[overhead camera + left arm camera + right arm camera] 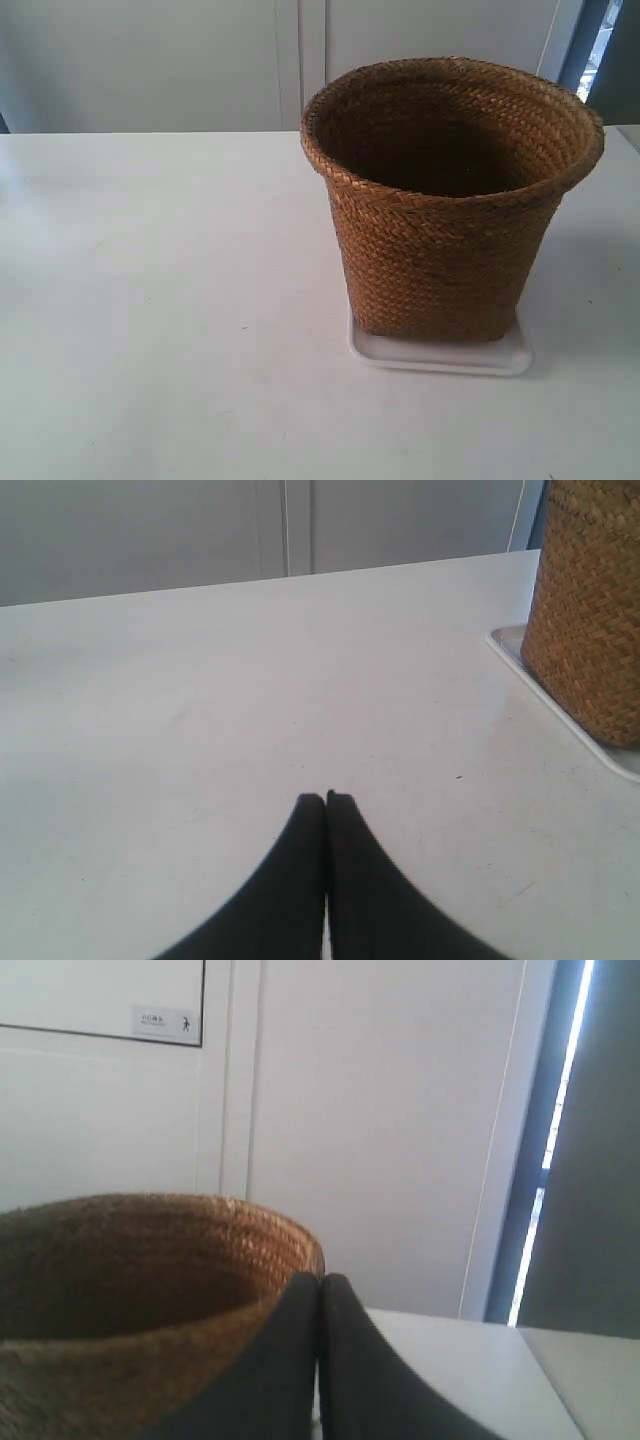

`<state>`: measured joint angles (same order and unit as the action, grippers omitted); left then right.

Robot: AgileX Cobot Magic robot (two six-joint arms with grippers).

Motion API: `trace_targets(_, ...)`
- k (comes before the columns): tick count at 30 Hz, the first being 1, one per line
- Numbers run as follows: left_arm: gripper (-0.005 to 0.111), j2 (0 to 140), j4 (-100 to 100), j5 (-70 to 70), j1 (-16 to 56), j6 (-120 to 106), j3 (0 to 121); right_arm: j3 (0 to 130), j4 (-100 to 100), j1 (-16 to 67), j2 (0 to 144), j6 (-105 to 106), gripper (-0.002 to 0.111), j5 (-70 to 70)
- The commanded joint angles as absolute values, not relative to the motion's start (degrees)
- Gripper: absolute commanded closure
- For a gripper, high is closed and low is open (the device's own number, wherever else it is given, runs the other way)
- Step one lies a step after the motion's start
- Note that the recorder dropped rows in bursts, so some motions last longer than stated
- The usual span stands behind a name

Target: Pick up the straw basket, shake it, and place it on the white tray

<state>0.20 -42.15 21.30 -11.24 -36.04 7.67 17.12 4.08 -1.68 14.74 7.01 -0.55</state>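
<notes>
Where the straw basket (445, 200) stands upright on the white tray (440, 358), the right pincer (320, 1280) hangs clenched and empty close by its rim, possibly touching; view too poor to tell. Left pincer (326, 798) clenched, empty, over the bench (150, 300), apart from the basket. Count: one basket, one tray, two pincers. Tray mostly hidden under the base; basket interior dark.

Through the right wrist camera I saw the right gripper (320, 1278) with its two black fingers (285, 1360) pressed together, nothing between them. The straw basket (150, 1230) filled the lower left of the view beside them, its braided rim close to the fingertips and its inside dark; I could not tell whether they touched. Beyond lay the white surface (470, 1360), a pale wall (380, 1110) with a small sign (165, 1023), and a bright strip of light (560, 1130).
</notes>
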Motion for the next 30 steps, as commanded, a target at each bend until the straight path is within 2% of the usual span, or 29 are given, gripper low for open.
trace_targets(1,0.107,0.00,-42.75,21.43,-11.22,-36.08,7.46,3.47,4.46,-1.81,13.16,7.36,0.108,12.74)
trace_targets(4,0.107,0.00,-42.75,21.43,-11.22,-36.08,7.46,0.00,4.72,-1.81,9.19,7.26,0.108,18.29)
trace_targets(12,0.107,0.00,-42.75,21.43,-11.22,-36.08,7.46,0.00,5.98,-1.81,1.19,6.99,0.108,4.08)
trace_targets(30,0.107,0.00,-42.75,21.25,-10.74,-36.07,7.46,0.00,6.26,-1.81,0.55,5.56,0.108,0.40)
